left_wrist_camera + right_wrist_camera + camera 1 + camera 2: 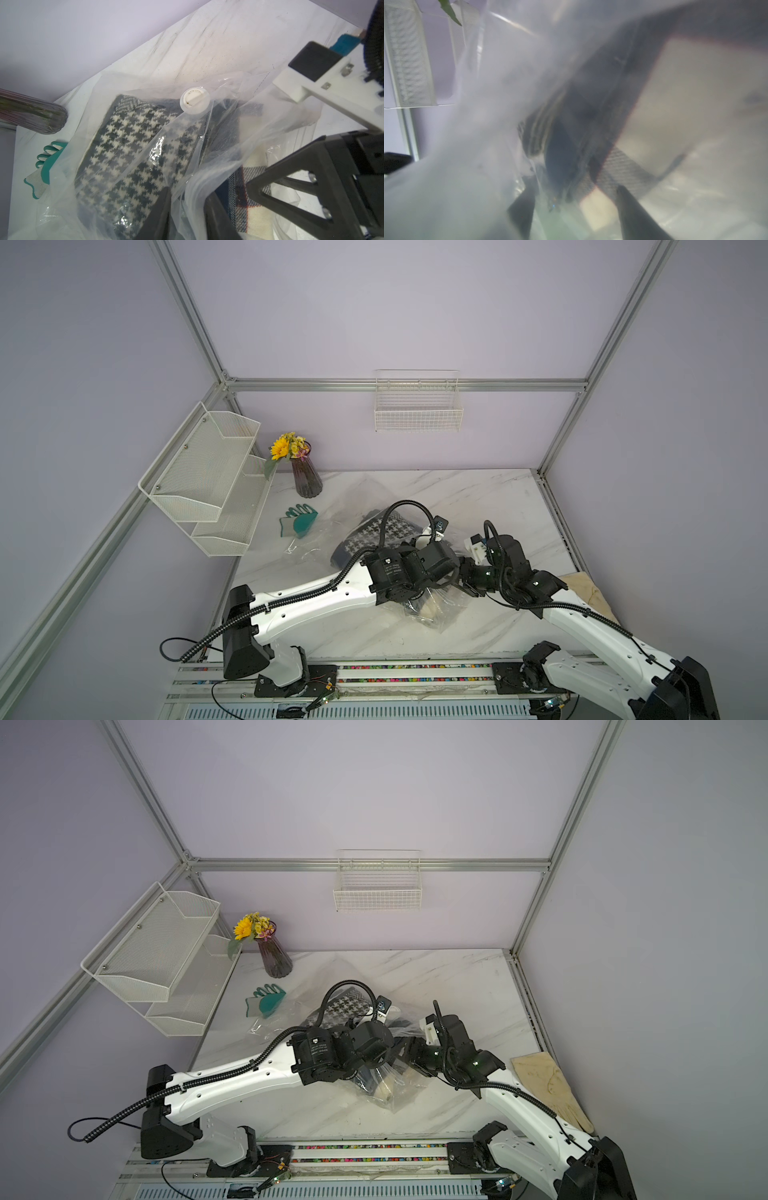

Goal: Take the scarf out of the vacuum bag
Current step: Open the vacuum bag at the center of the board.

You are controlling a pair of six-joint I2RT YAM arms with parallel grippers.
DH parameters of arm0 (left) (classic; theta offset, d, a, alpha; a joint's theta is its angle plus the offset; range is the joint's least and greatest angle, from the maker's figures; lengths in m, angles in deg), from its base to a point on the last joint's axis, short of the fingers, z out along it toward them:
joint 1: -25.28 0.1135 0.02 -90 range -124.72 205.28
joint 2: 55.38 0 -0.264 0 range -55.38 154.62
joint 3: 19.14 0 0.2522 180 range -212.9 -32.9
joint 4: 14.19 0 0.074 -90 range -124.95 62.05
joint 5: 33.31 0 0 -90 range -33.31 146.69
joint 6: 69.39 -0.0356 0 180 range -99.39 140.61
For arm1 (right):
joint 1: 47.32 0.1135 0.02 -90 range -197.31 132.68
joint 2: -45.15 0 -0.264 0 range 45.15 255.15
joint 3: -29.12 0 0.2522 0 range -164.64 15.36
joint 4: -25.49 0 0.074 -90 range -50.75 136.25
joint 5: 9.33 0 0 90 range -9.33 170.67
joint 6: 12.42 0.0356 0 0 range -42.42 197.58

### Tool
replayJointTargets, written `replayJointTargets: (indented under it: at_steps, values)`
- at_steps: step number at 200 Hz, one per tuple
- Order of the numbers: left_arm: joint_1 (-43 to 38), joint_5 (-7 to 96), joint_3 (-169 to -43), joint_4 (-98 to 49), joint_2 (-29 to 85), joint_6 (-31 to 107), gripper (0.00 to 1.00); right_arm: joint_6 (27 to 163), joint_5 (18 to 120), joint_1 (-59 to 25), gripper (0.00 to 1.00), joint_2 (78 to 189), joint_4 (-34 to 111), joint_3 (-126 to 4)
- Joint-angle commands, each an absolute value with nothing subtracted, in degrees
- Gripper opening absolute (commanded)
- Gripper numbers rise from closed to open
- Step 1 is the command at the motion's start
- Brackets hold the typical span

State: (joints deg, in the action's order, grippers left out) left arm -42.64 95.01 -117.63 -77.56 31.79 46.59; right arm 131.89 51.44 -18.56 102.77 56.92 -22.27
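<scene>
The vacuum bag (432, 616) (397, 1092) lies crumpled in the middle of the marble table. Its round white valve cap (194, 100) faces up. Inside it lie a black-and-white houndstooth scarf (124, 155) (386, 526) and a cream plaid scarf (257, 164) with blue and red lines. My left gripper (187, 195) is closing on a bunched fold of the bag's film beside the plaid scarf. My right gripper (575, 187) reaches into the bag's mouth. Its fingers stand apart, with the plaid scarf (596, 209) between them, seen blurred through film.
A purple vase of flowers (307, 481) and a green glove (299, 522) sit at the back left beside the bag. A white mesh shelf (208, 477) hangs on the left wall and a wire basket (417, 410) on the back wall. A cream glove (548, 1085) lies at the right edge.
</scene>
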Motion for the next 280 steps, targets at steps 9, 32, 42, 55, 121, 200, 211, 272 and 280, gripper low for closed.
replayJointTargets:
  at_steps: [9, 32, 42, 55, 121, 200, 211, 272, 280]
  values:
    - [-42.22, 94.92, -118.71, -77.83, 32.03, 48.04, 0.25, 134.2, 53.73, -17.4, 0.65, 104.42, 49.34, -23.05]
    - [-42.13, 95.25, -119.89, -77.85, 33.54, 48.04, 0.14, 133.41, 56.08, -17.07, 0.64, 104.73, 49.18, -23.0]
    - [-41.94, 95.1, -120.22, -77.79, 34.17, 47.87, 0.1, 133.73, 57.09, -16.95, 0.63, 104.71, 48.9, -22.91]
    - [-41.62, 94.6, -120.52, -77.62, 34.96, 47.69, 0.07, 133.75, 58.45, -16.66, 0.62, 104.56, 49.0, -23.04]
    - [-35.81, 92.63, -121.77, -75.33, 36.57, 46.45, 0.0, 131.14, 64.75, -14.82, 0.58, 100.74, 52.31, -23.68]
    - [-29.37, 92.11, -127.96, -73.85, 36.9, 39.65, 0.0, 129.69, 71.27, -13.59, 0.51, 91.23, 56.5, -21.5]
    - [-28.78, 92.19, -128.74, -73.61, 36.84, 38.84, 0.0, 129.96, 70.52, -13.43, 0.48, 91.82, 55.9, -21.1]
    - [-24.23, 91.4, -136.04, -73.86, 39.85, 33.19, 0.0, 130.07, 69.19, -13.04, 0.39, 94.92, 54.67, -20.97]
    - [-23.75, 91.25, -137.09, -73.83, 40.51, 31.59, 0.0, 130.08, 69.17, -13.06, 0.39, 95.4, 54.89, -21.15]
